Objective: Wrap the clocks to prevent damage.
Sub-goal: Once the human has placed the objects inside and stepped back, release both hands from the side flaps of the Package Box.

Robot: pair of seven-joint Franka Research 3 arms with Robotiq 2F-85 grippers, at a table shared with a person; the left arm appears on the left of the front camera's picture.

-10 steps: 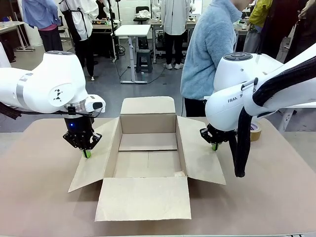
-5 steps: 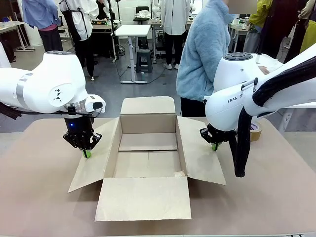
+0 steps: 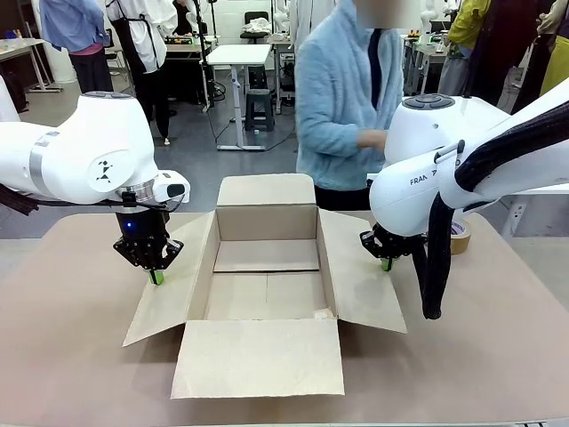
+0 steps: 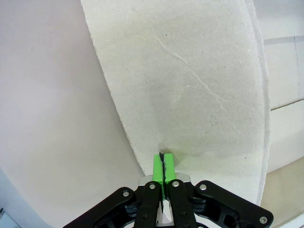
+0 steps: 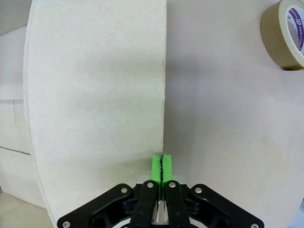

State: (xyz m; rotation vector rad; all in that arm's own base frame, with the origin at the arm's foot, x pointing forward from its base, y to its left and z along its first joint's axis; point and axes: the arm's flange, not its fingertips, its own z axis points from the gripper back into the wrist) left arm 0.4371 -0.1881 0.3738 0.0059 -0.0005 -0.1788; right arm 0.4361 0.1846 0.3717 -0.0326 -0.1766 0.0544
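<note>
Nearest, at bottom centre of the front view: front flap of a large brown cardboard box (image 3: 267, 222), folded out flat on the tan counter (image 3: 71, 356). All four flaps spread open.

Left of the box: white left arm (image 3: 80, 160), in from the left edge of the frame, wrist turned straight down. Left jaws clenched, green pads (image 3: 156, 277) pressed together with nothing between them, tips down on the left side flap (image 3: 173, 294) near its outer edge. In the left wrist view, pads (image 4: 157, 166) closed to a thin dark slit, just inside the flap's curved edge.

Right of the box: white right arm (image 3: 427, 187), bulky elbow toward the camera, black cable sleeve hanging over it, wrist likewise pointed down. Right jaws clenched too, holding nothing, pads (image 3: 387, 264) at the outer edge of the right side flap (image 3: 356, 276). In the right wrist view, pad tips (image 5: 156, 166) exactly on the line between cardboard and counter.

Farther right: roll of brown tape (image 3: 460, 236) lying on the counter, well apart from the box; upper right corner in the right wrist view (image 5: 285, 35).

Beyond the counter's far edge: person in a light blue fleece (image 3: 333, 98), one hand (image 3: 373, 140) raised at waist height.

Whereabouts of the clocks: cannot tell.
</note>
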